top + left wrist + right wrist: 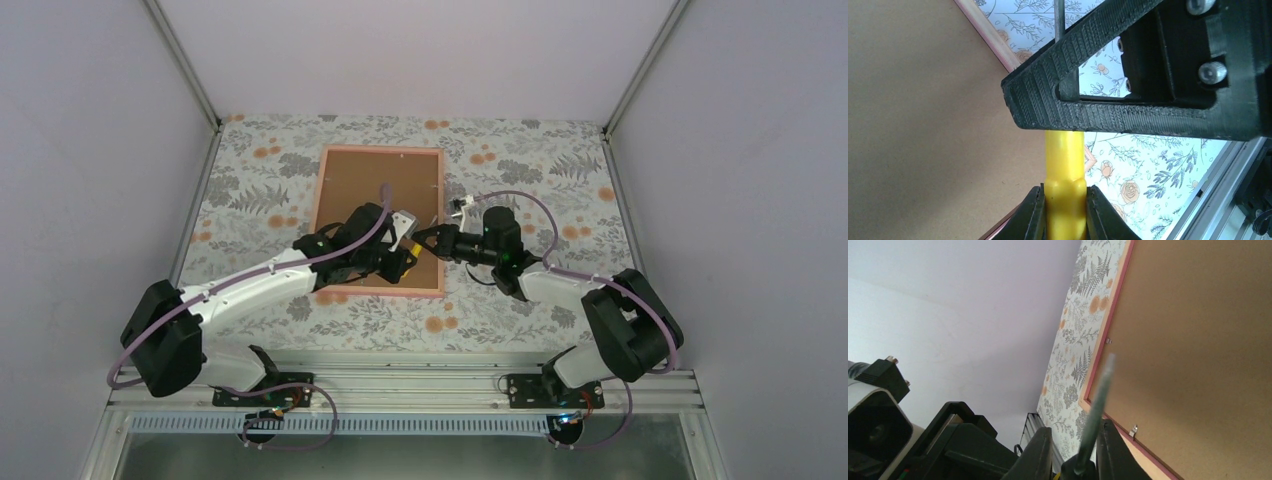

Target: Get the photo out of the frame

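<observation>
The picture frame lies face down on the floral cloth, with its brown backing board facing up. The photo is hidden under the board. My left gripper is over the frame's near right part, shut on the yellow handle of a screwdriver; its jaws pinch it on both sides. My right gripper meets it from the right. Its fingers close around the tool's black collar, and the metal shaft sticks out between them. The right finger crosses the left wrist view.
Small metal clips sit on the frame's inner edge over the backing board. The floral tablecloth surrounds the frame. White walls close in the left, right and back. A metal rail runs along the near edge.
</observation>
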{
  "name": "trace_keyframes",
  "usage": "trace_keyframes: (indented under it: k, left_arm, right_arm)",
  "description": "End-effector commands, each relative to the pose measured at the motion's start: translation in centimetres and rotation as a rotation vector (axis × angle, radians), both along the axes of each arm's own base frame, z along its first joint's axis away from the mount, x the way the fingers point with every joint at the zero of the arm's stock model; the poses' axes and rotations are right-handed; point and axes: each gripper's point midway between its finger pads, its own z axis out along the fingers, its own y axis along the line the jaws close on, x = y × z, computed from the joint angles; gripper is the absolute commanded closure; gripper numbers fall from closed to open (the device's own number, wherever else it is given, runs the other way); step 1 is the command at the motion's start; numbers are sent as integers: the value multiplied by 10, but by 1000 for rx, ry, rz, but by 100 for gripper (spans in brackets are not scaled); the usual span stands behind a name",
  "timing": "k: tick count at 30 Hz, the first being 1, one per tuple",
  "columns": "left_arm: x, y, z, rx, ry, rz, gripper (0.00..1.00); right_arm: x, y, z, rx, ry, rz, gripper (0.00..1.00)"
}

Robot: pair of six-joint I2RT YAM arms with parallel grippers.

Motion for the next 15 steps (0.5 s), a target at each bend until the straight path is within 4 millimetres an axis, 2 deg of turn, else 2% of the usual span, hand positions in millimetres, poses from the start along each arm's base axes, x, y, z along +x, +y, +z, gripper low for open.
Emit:
trace_keyframes:
  k: [1,4,15]
  left_arm:
    - [6,-5,22,-53,-75,5,91]
    - [7,-4,23,-67,-83,19,89]
    - [8,-7,37,-213,-127,65,59]
  right_arm:
    - [-5,1,1,30,12,16,94]
    - [-8,0,3,54,35,18,96]
    - [-16,-7,12,188,150,-27,96]
